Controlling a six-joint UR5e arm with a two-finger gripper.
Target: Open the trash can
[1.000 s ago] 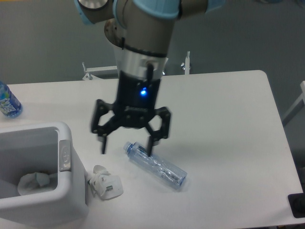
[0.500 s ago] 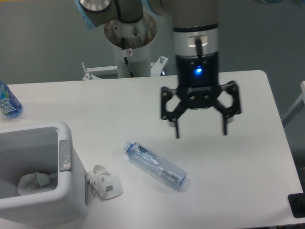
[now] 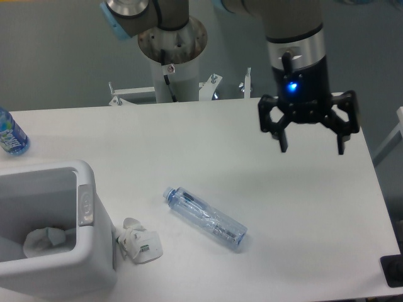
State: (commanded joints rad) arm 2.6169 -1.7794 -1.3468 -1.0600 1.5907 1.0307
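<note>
Trash can (image 3: 56, 251), a large white plastic boxy bin with rounded corners, stands at the front left corner of the white table (image 3: 252, 189), partly cut off by the picture's edge. Its top shows open: the inside is visible, with a crumpled white wad (image 3: 44, 239) lying at the bottom, and no lid can be seen over the opening. The small grey push-button strip (image 3: 85, 204) sits on the bin's right rim.

What has changed within the last second is the arm. The black two-finger gripper (image 3: 310, 150) hung a second ago high above the table, nearer the bin; half a second ago it was over the table's middle; now it hovers high above the back right part of the table, well apart from the bin. Its fingers are spread wide and hold nothing.

The clear bottle lies on its side toward the front middle of the table, and a crumpled white scrap with a label (image 3: 140, 244) lies just beside the bin's right wall; neither has moved. A blue-labelled bottle (image 3: 9, 133) stands at the left edge.

Judging from the open top and the retreating arm, the opening looks done, and this motion reads as a withdrawal.
</note>
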